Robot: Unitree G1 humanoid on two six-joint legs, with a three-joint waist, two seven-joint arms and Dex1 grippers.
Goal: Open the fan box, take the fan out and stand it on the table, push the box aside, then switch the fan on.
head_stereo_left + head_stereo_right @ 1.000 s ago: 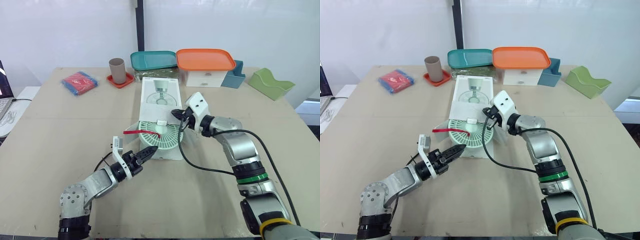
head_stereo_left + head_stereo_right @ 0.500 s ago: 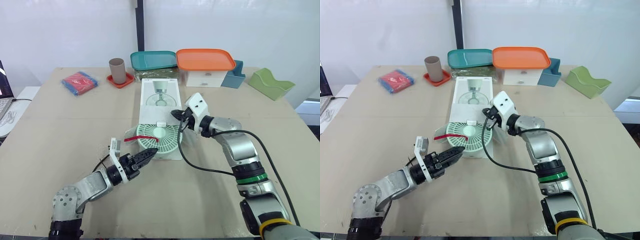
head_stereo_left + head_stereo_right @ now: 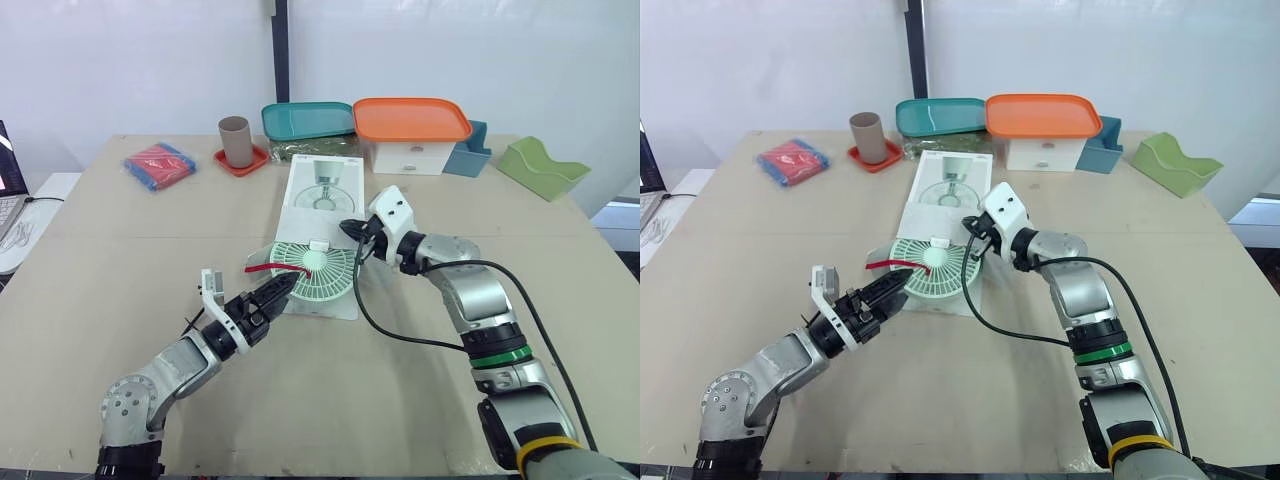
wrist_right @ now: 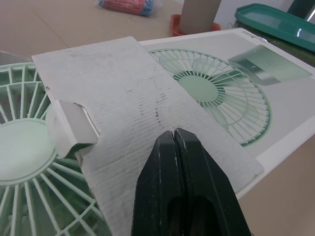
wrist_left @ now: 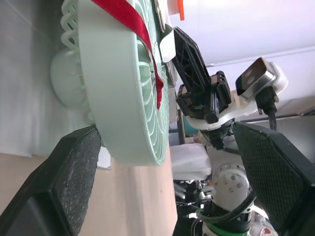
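The mint-green fan (image 3: 312, 270), with a red ribbon across its grille, lies at the near end of the flat white fan box (image 3: 322, 190) in mid-table. My left gripper (image 3: 275, 293) reaches it from the near left. In the left wrist view the left gripper (image 5: 167, 130) is open, its fingers (image 5: 64, 172) wide apart with the fan's rim (image 5: 118, 98) between them. My right gripper (image 3: 352, 232) is shut at the box's right side. Its closed fingertips (image 4: 179, 162) rest over the box's cardboard flap (image 4: 133, 98), beside the fan's grille (image 4: 29, 162).
Along the table's far edge stand a brown cup on a red coaster (image 3: 236, 141), a teal tray (image 3: 308, 120), an orange-lidded white container (image 3: 411, 130), a blue holder (image 3: 468, 155) and a green tray (image 3: 540, 167). A red-and-blue packet (image 3: 158, 165) lies far left. A black cable (image 3: 400, 335) trails from my right arm.
My left gripper's fingers have spread wide and the arm has moved only slightly. The box has skewed slightly. My right gripper has stayed shut at the flap.
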